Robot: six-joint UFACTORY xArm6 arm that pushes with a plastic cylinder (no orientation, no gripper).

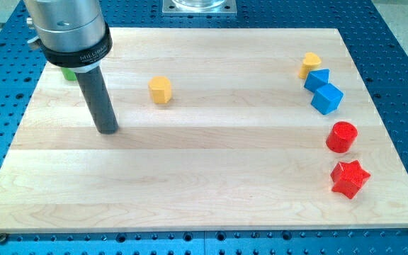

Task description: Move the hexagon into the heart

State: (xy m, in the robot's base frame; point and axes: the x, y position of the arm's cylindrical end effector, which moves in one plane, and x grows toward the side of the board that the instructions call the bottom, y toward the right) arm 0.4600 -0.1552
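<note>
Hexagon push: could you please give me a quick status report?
My tip on the board, left of and below the yellow hexagon, not touching. Yellow heart far right, beside the blue blocks. Path between clear.

Open board (pixel 190 177) is seen between my tip (pixel 108 130) and the yellow hexagon (pixel 160 90), at its two o'clock. From the hexagon toward three o'clock nothing is met until the yellow heart (pixel 309 64), crowded at five o'clock by two touching blue blocks (pixel 322 90)
</note>
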